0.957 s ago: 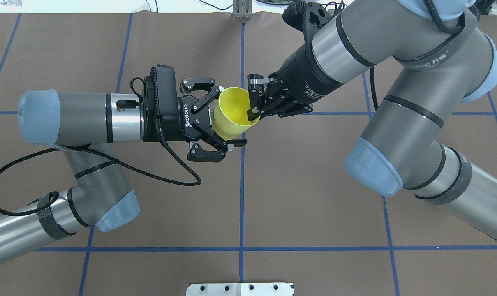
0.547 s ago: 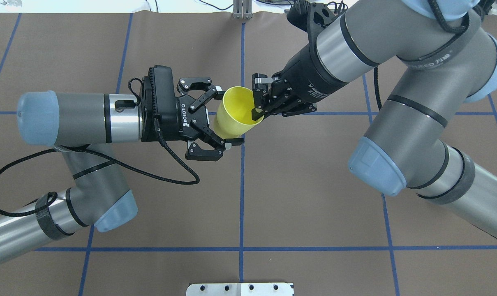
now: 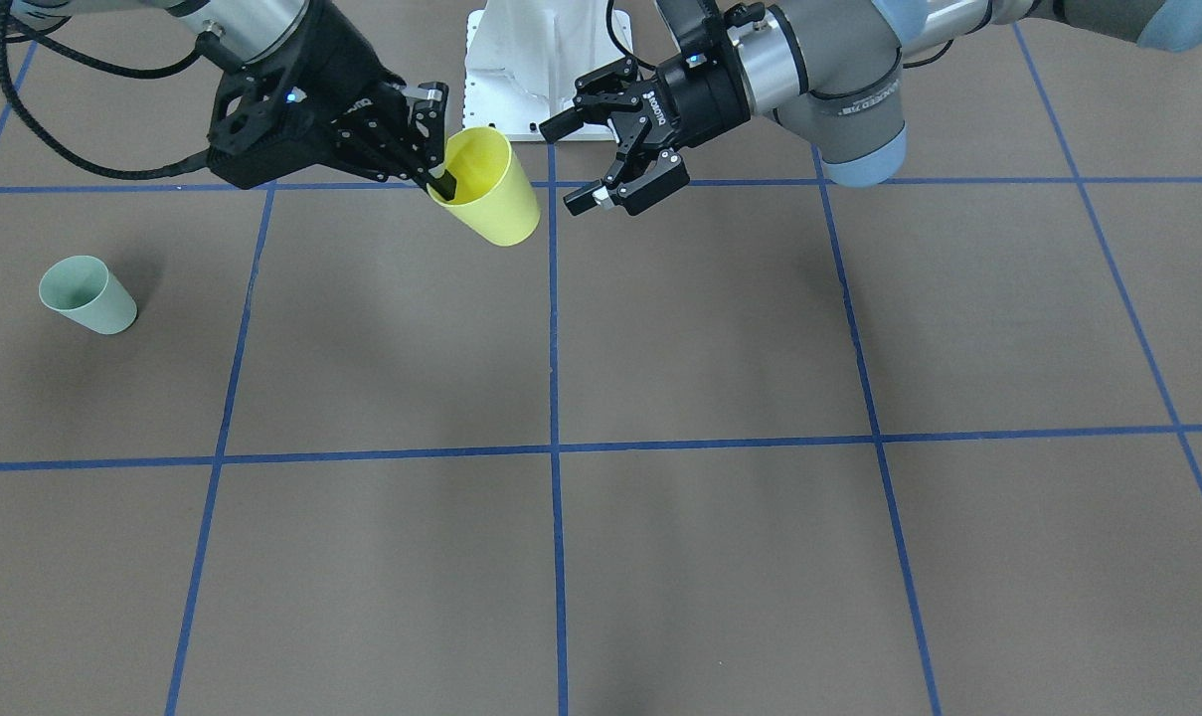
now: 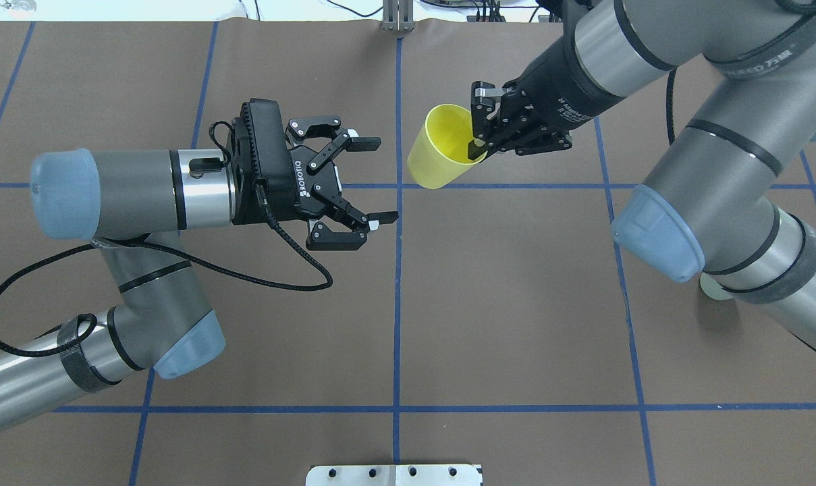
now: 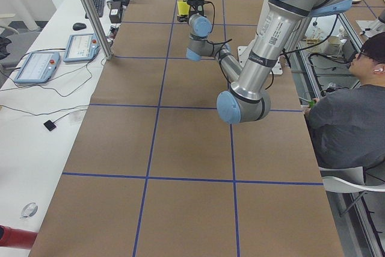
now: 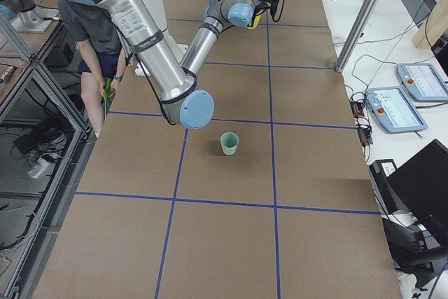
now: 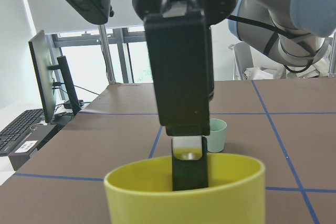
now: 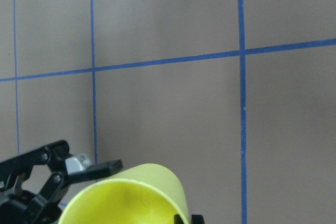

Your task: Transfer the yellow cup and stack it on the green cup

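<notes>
**A:** Why is the yellow cup (image 4: 438,152) gripped at its rim?

**B:** One finger of the right gripper (image 4: 476,150) is set inside the wall and one outside. The base is thus left free, likely for seating in the green cup (image 3: 88,295). The left gripper (image 4: 379,180) is spread wide, empty, and seen apart from the cup.

**A:** Where is the green cup found?

**B:** Upright on the table (image 3: 720,328), well apart, on the robot's right. It is shown plainly from the front, but overhead it is almost hidden under the right arm.
</notes>
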`<state>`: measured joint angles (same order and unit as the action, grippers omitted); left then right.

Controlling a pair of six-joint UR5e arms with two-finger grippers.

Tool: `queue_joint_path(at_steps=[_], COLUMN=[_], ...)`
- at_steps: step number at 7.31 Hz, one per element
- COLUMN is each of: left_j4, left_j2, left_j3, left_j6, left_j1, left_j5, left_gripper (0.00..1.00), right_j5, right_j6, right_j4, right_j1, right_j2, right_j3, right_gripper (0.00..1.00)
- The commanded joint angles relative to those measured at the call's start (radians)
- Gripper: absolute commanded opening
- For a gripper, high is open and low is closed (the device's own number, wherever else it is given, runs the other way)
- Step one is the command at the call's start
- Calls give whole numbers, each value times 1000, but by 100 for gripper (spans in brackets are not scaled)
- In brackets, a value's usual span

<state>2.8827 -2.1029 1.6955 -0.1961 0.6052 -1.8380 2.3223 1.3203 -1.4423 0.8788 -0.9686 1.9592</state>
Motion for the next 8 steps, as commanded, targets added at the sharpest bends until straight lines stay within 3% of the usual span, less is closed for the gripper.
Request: queue_joint_path(at_steps=[1, 6, 8], left_j4=[-8, -279, -417], left_j2=[32, 252, 360], left_j3=[-13, 0, -5], left_j6=[3, 1, 67], left_j1=[7, 240, 396], left_j5=[72, 68, 48], left_gripper=[100, 100, 100], right_j5=[-3, -18, -12], right_j6=[-51, -380, -543], right_j4=[-35, -61, -59], right_j1=[72, 221, 291], right_j2=[-59, -263, -413], right_j3=[-3, -6, 30], right_gripper=[0, 0, 0])
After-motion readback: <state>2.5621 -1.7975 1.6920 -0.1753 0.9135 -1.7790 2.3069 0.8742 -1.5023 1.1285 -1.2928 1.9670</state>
